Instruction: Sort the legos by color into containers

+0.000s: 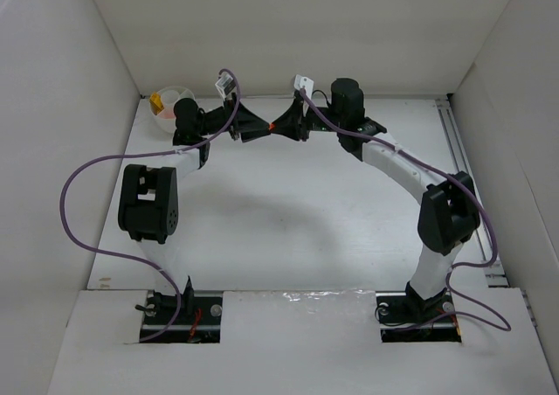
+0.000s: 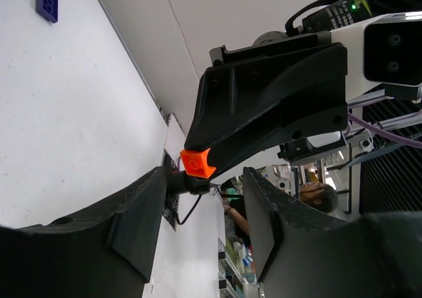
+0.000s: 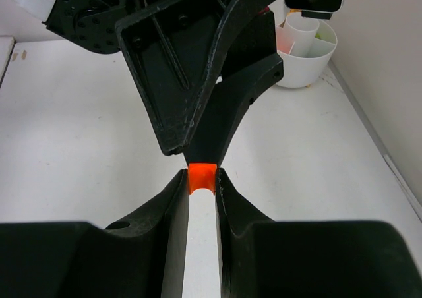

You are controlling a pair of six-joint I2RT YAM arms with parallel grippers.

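As my arms (image 1: 393, 161) bend inward, meeting far out, my right gripper (image 3: 202, 179) pinches a small orange plastic brick (image 2: 196, 163); my left gripper (image 2: 208, 179) stands spread around it.

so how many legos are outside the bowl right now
2. An orange brick is pinched in the right gripper; a dark blue brick lies flat on the table. More may be hidden from these views.

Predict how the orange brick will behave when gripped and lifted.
The orange brick is probably rigid: its edges look square though squeezed in the right pincer. It seems light, hanging in mid-air from a tiny tip grip. Its smooth plastic may slip, since little surface is clamped.
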